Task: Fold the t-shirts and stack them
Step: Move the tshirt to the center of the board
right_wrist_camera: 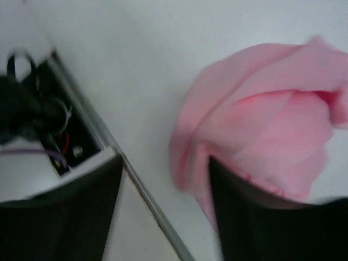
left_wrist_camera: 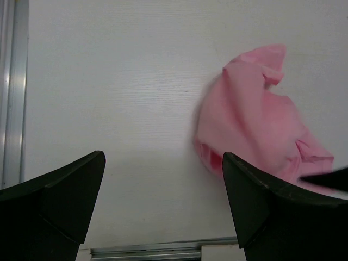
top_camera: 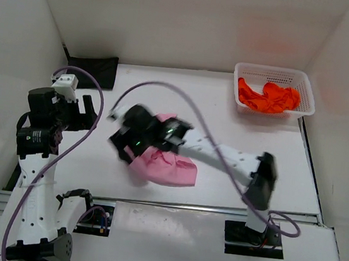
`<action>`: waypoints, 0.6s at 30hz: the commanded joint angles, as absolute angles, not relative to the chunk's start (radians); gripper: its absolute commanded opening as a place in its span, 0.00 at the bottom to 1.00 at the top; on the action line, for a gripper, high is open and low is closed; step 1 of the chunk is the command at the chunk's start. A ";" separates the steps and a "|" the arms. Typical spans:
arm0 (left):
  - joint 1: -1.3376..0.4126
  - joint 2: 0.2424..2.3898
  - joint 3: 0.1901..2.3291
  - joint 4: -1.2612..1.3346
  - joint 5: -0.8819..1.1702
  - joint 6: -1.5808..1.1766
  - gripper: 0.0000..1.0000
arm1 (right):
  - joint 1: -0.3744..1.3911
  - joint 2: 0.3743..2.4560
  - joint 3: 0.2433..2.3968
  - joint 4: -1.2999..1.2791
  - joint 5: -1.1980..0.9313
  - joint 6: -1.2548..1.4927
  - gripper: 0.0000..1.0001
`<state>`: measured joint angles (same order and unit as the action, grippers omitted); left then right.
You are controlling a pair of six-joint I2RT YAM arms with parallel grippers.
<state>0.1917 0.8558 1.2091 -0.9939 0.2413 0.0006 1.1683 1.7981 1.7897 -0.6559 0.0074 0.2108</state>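
The right gripper (right_wrist_camera: 163, 176) stands with its jaws apart and holds nothing. The gap between them shows bare white tabletop (right_wrist_camera: 136, 65), an edge of the pink cloth and the metal rail (right_wrist_camera: 147, 196) along the table's near edge. The crumpled light pink cloth t-shirt (right_wrist_camera: 261, 125) lies mostly to one side of that gap. It sits beyond the finger on the right of the wrist view, and that finger overlaps the heap's nearest fold. The view is blurred, so I cannot tell whether the finger presses on the cloth or only hangs over it.

From above, the heap seems to run lengthwise under the right wrist, from the far side towards the near rail. Pink cloth shows on both sides of the arm.

The left gripper (left_wrist_camera: 163, 160) is spread wide and empty. The pink heap is ahead of it and off towards its right-hand finger, not touching it, with bare table between. The right arm is plainly the nearer one.

The bright orange-red cloth t-shirt (top_camera: 269, 97) is bundled in the white plastic mesh basket (top_camera: 307, 89), well beyond and outboard of the right wrist. The black cloth t-shirt (top_camera: 93, 69) lies beyond the left gripper in the far corner.

I judge that the pink shirt is not yet spread or folded. A fresh grip would need the right jaws to move sideways onto a hem. There is open room ahead of both tools, towards the far wall. On the near side the rail is close, and cloth dragged that way could slip over it.
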 commanded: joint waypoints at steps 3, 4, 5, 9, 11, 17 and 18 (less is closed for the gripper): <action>0.221 0.861 1.266 -0.976 0.179 0.000 1.00 | 1.407 1.890 1.982 -0.838 0.037 -0.072 0.83; 0.221 0.861 1.256 -0.976 0.210 0.000 1.00 | 1.407 1.867 1.933 -0.778 0.049 -0.031 0.83; 0.221 0.861 1.247 -0.976 0.228 0.000 1.00 | 1.375 1.791 1.871 -0.738 0.031 -0.003 0.84; 0.221 0.877 1.155 -1.031 0.323 0.000 1.00 | 1.235 1.530 1.399 -0.517 -0.058 0.173 0.84; 0.221 0.908 1.146 -1.098 0.395 0.000 1.00 | 1.132 1.384 1.257 -0.422 -0.049 0.310 0.84; 0.013 1.110 1.146 -1.201 0.459 0.000 0.91 | 0.844 1.276 0.951 -0.428 0.069 0.581 0.82; -0.029 1.130 1.146 -1.183 0.406 0.000 0.91 | 0.832 1.296 0.939 -0.428 0.095 0.581 0.82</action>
